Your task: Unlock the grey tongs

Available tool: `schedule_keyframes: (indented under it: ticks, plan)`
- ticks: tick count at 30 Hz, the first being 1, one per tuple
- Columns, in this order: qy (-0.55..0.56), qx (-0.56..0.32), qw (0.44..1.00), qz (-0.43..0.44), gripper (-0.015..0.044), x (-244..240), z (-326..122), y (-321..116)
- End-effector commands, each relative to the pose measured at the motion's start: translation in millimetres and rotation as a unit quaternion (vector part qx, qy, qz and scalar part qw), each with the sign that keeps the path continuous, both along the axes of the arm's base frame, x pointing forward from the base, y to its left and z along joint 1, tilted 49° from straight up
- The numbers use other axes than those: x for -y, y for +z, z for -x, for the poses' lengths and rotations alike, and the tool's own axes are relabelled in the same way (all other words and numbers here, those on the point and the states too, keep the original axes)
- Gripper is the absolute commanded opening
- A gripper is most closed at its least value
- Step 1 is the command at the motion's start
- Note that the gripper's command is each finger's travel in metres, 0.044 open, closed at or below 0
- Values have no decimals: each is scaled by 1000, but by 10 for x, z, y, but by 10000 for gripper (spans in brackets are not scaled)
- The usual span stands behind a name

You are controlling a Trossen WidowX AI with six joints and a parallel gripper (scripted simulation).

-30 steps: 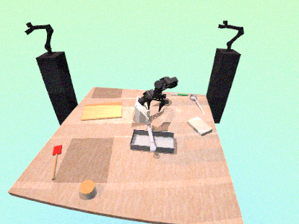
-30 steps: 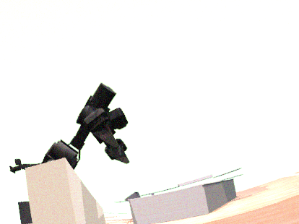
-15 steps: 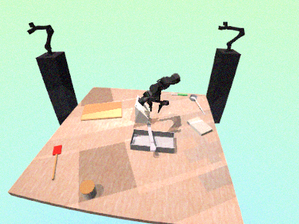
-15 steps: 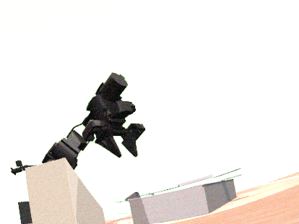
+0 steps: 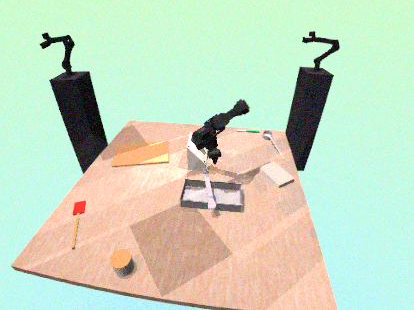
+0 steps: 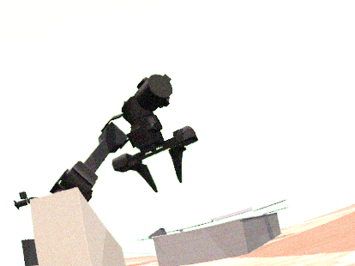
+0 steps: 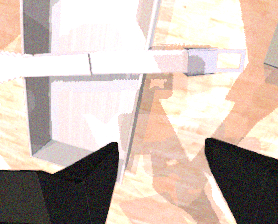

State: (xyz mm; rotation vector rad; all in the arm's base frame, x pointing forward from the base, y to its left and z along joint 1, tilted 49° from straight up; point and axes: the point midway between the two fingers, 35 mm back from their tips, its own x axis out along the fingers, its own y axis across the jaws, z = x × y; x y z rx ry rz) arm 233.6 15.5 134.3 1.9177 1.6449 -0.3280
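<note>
The grey tongs [image 5: 208,185] [image 7: 115,63] lie closed across the roasting tin [image 5: 230,207] [image 6: 206,243] [image 7: 37,112]. Their end with a pale lavender block and a square loop sticks out past the tin's wall on the robot's side; the other end lies over the far wall. My gripper [image 6: 169,186] [image 7: 161,147] is partly open and empty, with its tips pointing down, above and to the robot's side of the tin. In the wrist view the tongs lie beyond the fingertips, not between them. The wooden board [image 5: 140,157] lies flat at the back left.
A pale block [image 5: 277,174] lies right of the tin, with a ladle [image 5: 268,135] and a green-handled tool [image 5: 252,131] behind it. A red spatula [image 5: 79,208] and an orange-topped can [image 5: 121,260] are at the front left. The arm's white base [image 6: 60,226] stands behind the tin.
</note>
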Motion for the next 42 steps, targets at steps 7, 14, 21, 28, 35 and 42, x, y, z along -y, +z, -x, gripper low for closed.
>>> schedule_keyframes:
  ticks: [7,14,21,28,35,42]
  plan:
    - [-199,-588,761,-189,260,-55,-626,-600]
    - [-230,-703,643,-200,260,-93,-728,-828]
    - [-230,-703,643,-200,260,-93,-728,-828]
    - [-230,-703,643,-200,260,-87,-735,-839]
    - [-230,-703,643,-199,260,-84,-742,-851]
    - [-230,-700,646,-198,260,-166,-752,-880]
